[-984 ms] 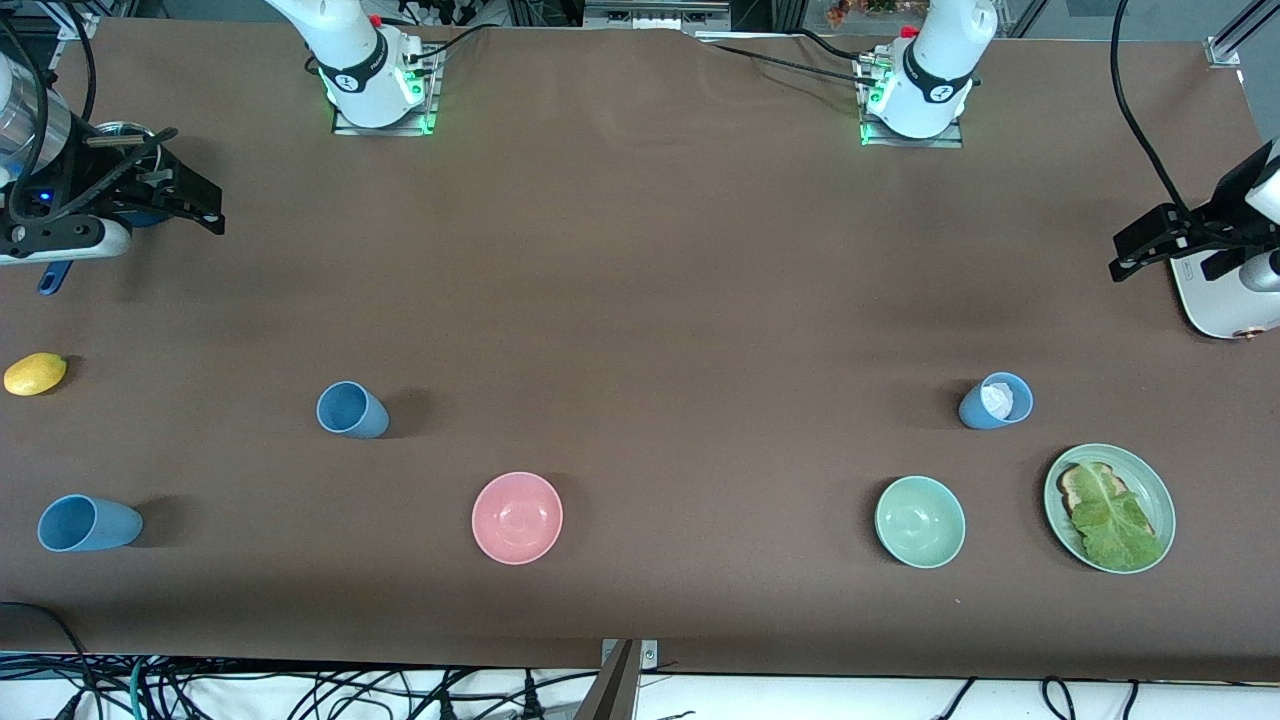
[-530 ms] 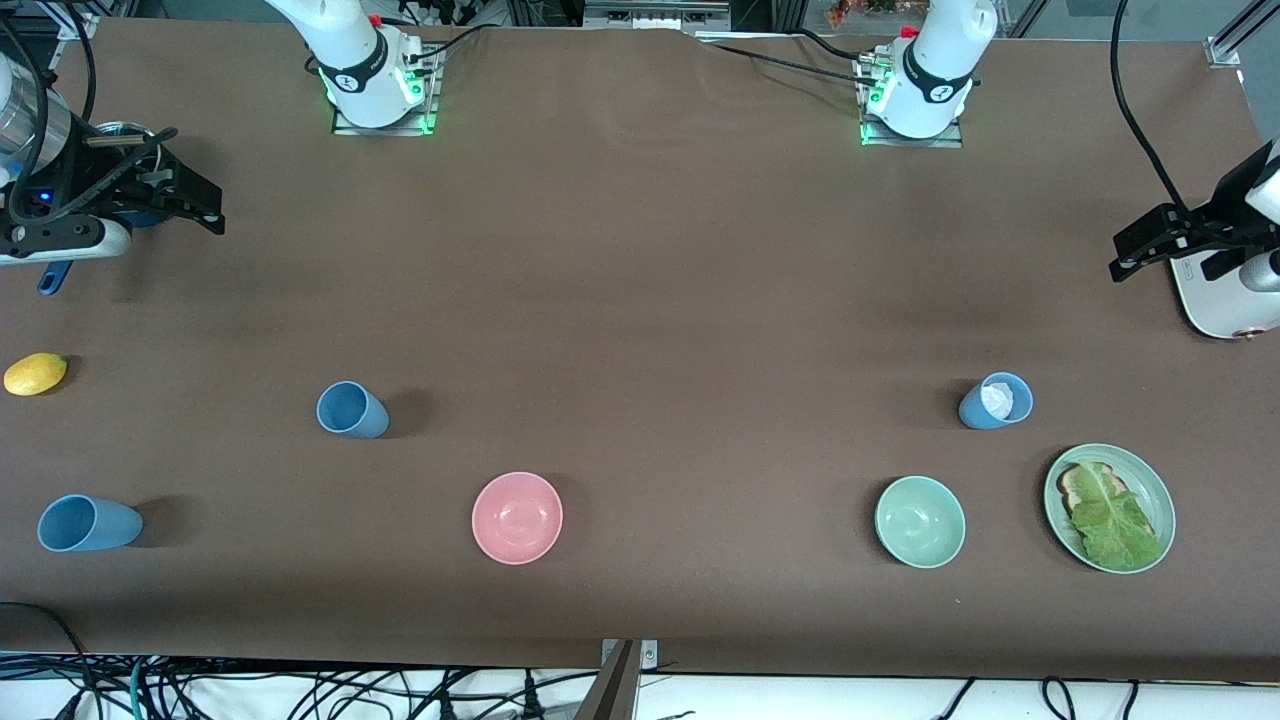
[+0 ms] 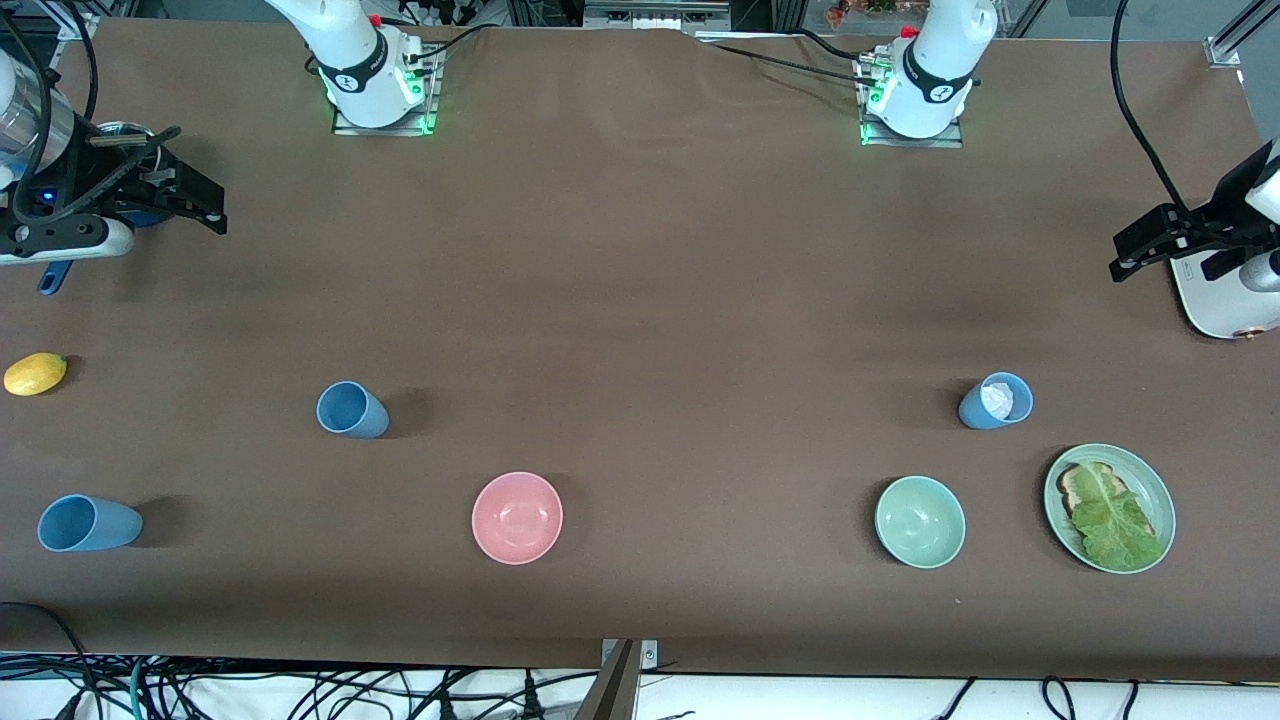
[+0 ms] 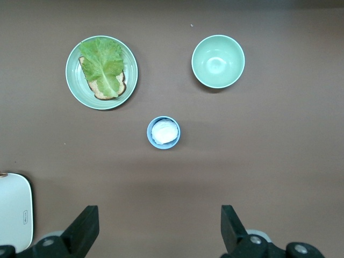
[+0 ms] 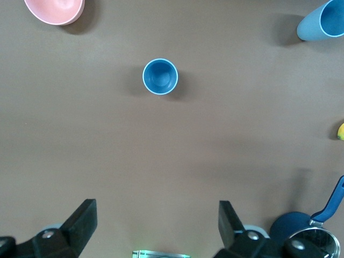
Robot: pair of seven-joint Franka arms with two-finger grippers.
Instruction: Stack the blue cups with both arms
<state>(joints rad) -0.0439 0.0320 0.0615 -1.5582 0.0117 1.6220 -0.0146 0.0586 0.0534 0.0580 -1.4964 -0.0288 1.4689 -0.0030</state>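
Three light-blue cups stand apart on the brown table. One cup (image 3: 352, 410) stands toward the right arm's end, also in the right wrist view (image 5: 160, 76). A second cup (image 3: 88, 523) is nearer the front camera at that end's edge (image 5: 325, 24). The third cup (image 3: 996, 401), with something white inside, stands toward the left arm's end (image 4: 164, 132). My right gripper (image 3: 200, 205) hangs open and empty high over its end of the table (image 5: 157, 209). My left gripper (image 3: 1130, 252) hangs open and empty over its end (image 4: 159, 215).
A pink bowl (image 3: 517, 517) and a pale green bowl (image 3: 920, 521) sit near the front. A green plate (image 3: 1150, 480) holds bread and lettuce. A lemon (image 3: 35, 373), a blue-handled utensil (image 3: 55, 278) and a white device (image 3: 1225, 305) lie at the table's ends.
The right gripper has shifted very slightly. The cups, the bowls and the left arm have not moved.
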